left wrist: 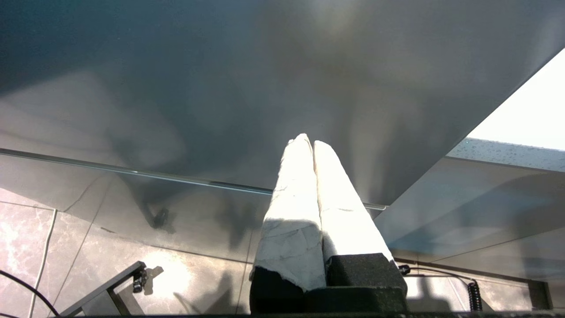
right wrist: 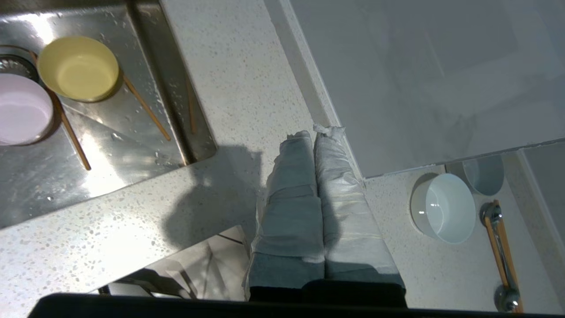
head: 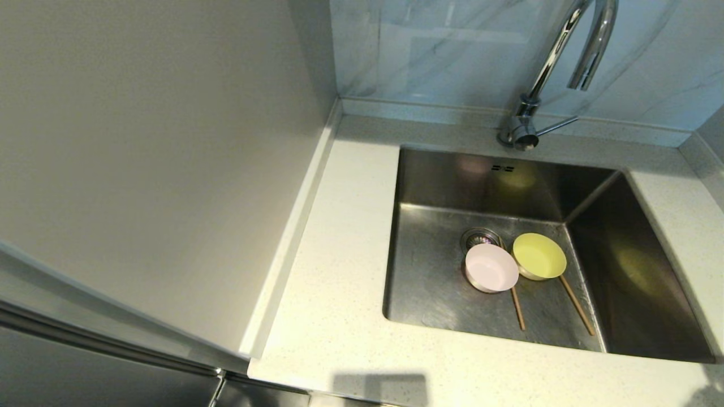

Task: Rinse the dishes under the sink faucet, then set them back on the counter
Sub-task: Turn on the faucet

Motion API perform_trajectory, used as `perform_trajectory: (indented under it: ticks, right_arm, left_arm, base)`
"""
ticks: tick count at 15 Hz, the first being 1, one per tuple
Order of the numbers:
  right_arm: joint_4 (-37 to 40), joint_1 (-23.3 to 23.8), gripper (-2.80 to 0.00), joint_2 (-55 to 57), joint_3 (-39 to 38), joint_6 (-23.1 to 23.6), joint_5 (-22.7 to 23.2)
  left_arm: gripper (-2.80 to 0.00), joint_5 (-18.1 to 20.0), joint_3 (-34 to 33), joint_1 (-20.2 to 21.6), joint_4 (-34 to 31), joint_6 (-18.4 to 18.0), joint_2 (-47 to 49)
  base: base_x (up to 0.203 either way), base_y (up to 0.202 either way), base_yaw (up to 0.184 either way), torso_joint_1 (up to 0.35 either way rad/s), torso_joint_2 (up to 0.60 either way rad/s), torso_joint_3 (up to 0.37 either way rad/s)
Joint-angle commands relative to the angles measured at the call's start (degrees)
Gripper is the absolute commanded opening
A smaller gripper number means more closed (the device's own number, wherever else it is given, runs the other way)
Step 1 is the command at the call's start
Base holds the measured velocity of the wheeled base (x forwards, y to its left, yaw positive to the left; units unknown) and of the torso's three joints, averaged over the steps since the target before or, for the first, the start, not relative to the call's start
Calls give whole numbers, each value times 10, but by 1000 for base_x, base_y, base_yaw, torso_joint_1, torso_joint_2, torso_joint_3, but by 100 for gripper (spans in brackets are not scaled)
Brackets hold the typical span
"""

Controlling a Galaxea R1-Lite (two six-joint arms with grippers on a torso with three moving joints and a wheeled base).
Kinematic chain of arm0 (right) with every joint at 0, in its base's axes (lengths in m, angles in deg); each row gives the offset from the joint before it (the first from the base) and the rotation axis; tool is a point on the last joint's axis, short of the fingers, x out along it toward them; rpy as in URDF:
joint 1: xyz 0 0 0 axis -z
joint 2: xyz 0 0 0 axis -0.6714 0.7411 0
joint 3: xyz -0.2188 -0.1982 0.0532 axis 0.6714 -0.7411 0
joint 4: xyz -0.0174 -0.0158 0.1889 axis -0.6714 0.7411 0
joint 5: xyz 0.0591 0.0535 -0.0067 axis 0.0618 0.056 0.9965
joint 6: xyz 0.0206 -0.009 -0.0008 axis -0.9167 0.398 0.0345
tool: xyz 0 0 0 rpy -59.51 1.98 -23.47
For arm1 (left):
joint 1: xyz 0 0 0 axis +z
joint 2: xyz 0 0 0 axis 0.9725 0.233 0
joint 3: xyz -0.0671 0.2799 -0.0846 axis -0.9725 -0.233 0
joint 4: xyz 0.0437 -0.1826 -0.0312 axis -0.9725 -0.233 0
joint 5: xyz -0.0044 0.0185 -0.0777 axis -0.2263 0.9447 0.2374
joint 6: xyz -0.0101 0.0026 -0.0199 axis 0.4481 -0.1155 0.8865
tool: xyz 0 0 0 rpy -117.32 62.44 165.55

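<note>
Two bowls rest on the floor of the sink (head: 435, 271), rims touching: the pale pink bowl (head: 491, 268) lies just at 4 o'clock of the round drain strainer (head: 478, 237), partly covering it, and the yellow-green bowl (head: 539, 256) sits at 3 o'clock of the pink one, slightly farther back. Two wooden chopsticks (head: 517, 308) lie flat on the basin floor, roughly parallel and apart, each running from beneath a bowl toward 5 o'clock; one emerges under the pink bowl, the other (head: 577, 305) under the yellow-green bowl. Behind the basin, at 12 o'clock, the chrome faucet (head: 546, 68) rises from the counter (head: 339, 294), its spout curving forward over the sink and its thin lever pointing toward 3 o'clock; no water is seen running. Neither arm appears in the head view. The left gripper (left wrist: 309, 143) has its padded fingers pressed together, holding nothing, facing a dark cabinet front below the counter edge. The right gripper (right wrist: 315, 134) likewise has its fingers pressed together and empty, hovering over the counter's front corner at 4 o'clock of the sink. Near it, in the right wrist view, a white bowl (right wrist: 443, 207) stands on the same speckled counter beside metal spoons and wooden chopsticks (right wrist: 501, 251)
</note>
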Motion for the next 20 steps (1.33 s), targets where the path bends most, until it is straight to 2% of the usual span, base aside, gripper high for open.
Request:
perform_trajectory:
  ticks: [1, 4, 6, 8, 9, 11, 12, 14, 17, 20]
  right_arm:
    - [1, 12, -280, 45, -2, 0, 2]
    - [-9, 39, -280, 173, 59, -1, 24]
    - [-27, 61, -280, 264, 184, -1, 57]
    - [-45, 76, -280, 363, 315, -1, 111]
    - [-74, 89, -280, 404, 356, -1, 162]
    - [-170, 115, -280, 451, 368, 13, 317]
    - [-205, 120, -280, 477, 359, 23, 348]
    - [-263, 117, -280, 530, 354, 44, 386]
    - [-388, 110, -280, 590, 362, 101, 441]
    - [-436, 89, -280, 631, 420, 111, 468]
  left_arm:
    - [-280, 0, 0, 0, 0, 0, -2]
    - [-280, 0, 0, 0, 0, 0, -2]
    - [-280, 0, 0, 0, 0, 0, -2]
    - [-280, 0, 0, 0, 0, 0, -2]
    - [-280, 0, 0, 0, 0, 0, -2]
    - [-280, 0, 0, 0, 0, 0, -2]
    - [-280, 0, 0, 0, 0, 0, -2]
    - [-280, 0, 0, 0, 0, 0, -2]
    - [-280, 0, 0, 0, 0, 0, -2]
    - [-280, 0, 0, 0, 0, 0, -2]
  base:
    - [0, 0, 0, 0, 0, 0]
    - [0, 0, 0, 0, 0, 0]
    - [0, 0, 0, 0, 0, 0]
    - [0, 0, 0, 0, 0, 0]
    - [0, 0, 0, 0, 0, 0]
    - [0, 0, 0, 0, 0, 0]
    - [0, 0, 0, 0, 0, 0]
    - [0, 0, 0, 0, 0, 0]
    - [0, 0, 0, 0, 0, 0]
    - [0, 0, 0, 0, 0, 0]
